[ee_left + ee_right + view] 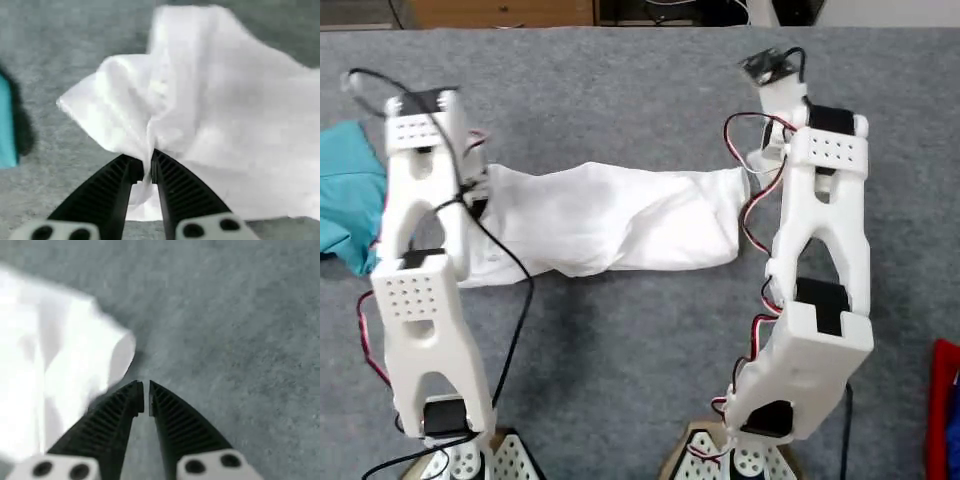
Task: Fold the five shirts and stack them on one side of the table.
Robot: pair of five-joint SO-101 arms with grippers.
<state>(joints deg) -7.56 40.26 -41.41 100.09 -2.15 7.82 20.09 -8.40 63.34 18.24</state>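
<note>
**Q:** Firstly, where does the white shirt (610, 225) lie relative to each tool?

**A:** It stretches as a long, loose roll across the middle of the desk (620, 340), spanning the space between the two arms. The left tool (147, 162) is at the shirt's end nearer the desk's left edge. Its jaws are pinched together on a gathered fold of the white fabric. The right tool (146, 390) sits at the opposite end, just beside the shirt's edge and over bare desk. Its jaws are drawn nearly together with a hairline gap and nothing between them.

**Q:** Material and form?

**A:** The shirt is thin, soft cloth, creased and bunched, puckering into ridges where the left tool grips it. The end by the right tool is a rounded, folded edge. Both tools have black, ribbed, tapering fingers. The desk covering is grey with a felt-like nap.

**Q:** Other items?

**A:** A crumpled teal cloth (345, 190) lies at the desk's left edge, just beside the left arm. A red and blue item (945, 400) sits at the right edge towards the near corner, well apart from the shirt.
</note>
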